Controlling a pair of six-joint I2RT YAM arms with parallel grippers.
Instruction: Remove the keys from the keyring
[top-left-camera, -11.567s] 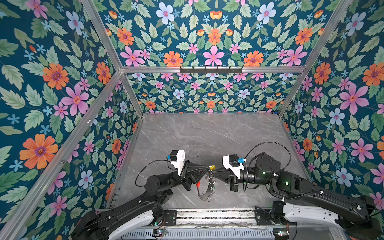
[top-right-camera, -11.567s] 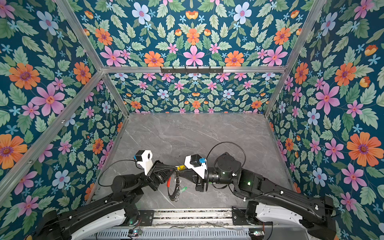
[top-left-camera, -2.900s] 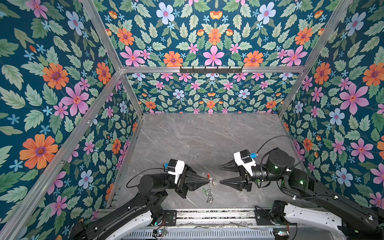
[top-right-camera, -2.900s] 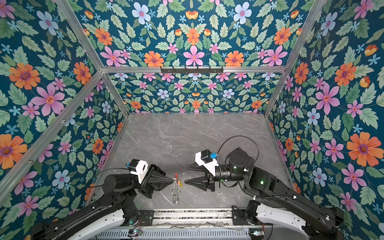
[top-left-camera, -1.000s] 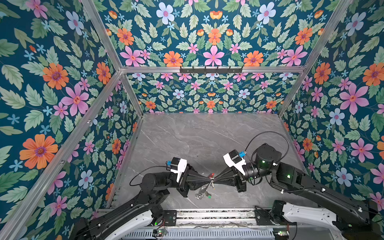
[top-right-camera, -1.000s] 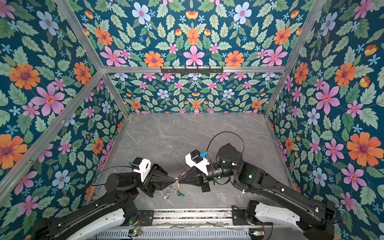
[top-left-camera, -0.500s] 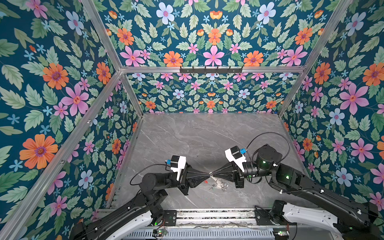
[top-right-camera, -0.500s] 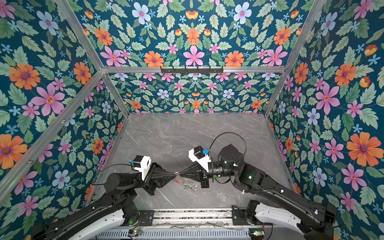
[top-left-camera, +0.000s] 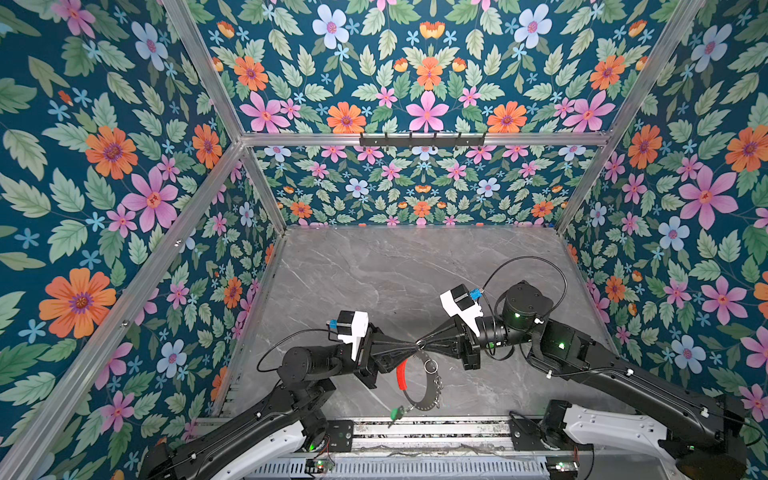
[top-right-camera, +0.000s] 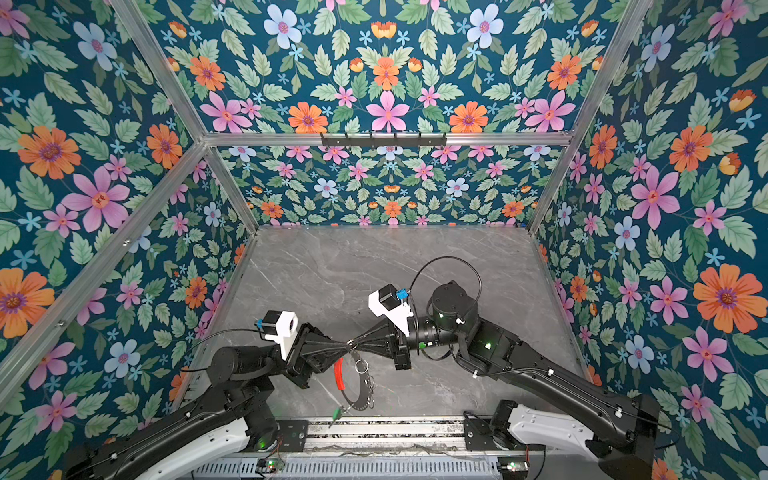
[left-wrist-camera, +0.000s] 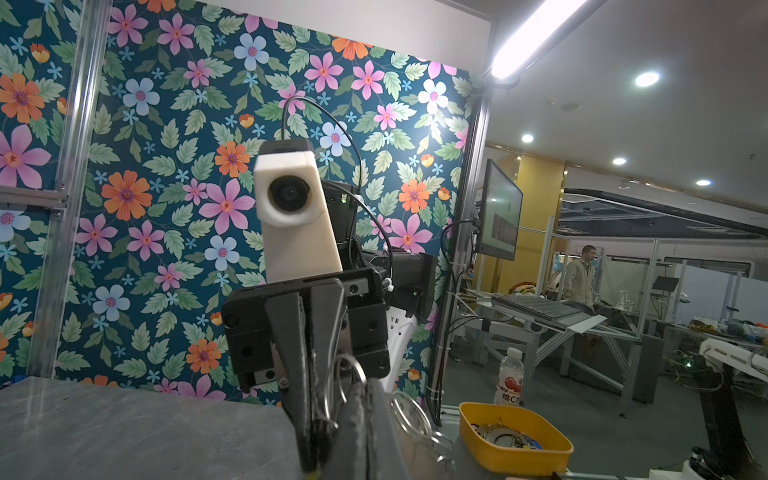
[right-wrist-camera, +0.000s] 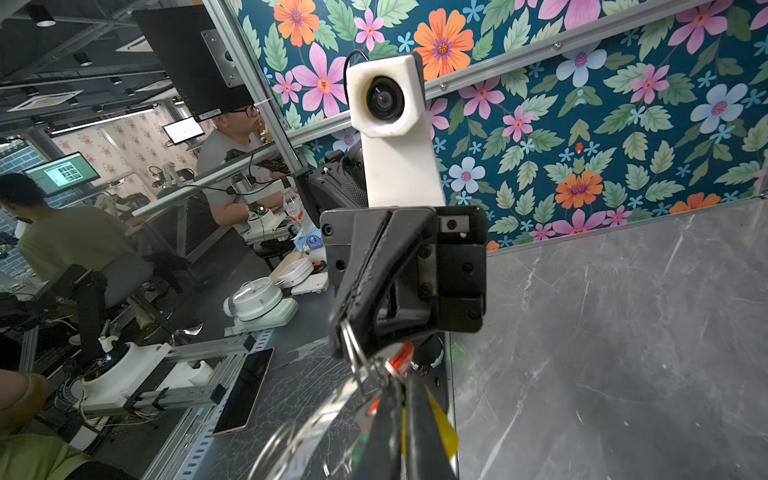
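Over the grey tabletop (top-left-camera: 374, 270) the two arms reach toward each other and their tips meet above its near part. The left gripper (top-left-camera: 410, 345) is clenched on the keyring (top-left-camera: 417, 407), pinching a wire loop (right-wrist-camera: 348, 337) at its top. The right gripper (top-left-camera: 422, 343) is clenched at the keyring's metal loop, the yellow key's tag behind its fingers. In both top views the keyring hangs just beneath the touching tips, its red sleeve (top-left-camera: 401, 374) on the left gripper's side. The green key (top-left-camera: 395, 413) dangles from the ring's far arc, well apart from both grippers.
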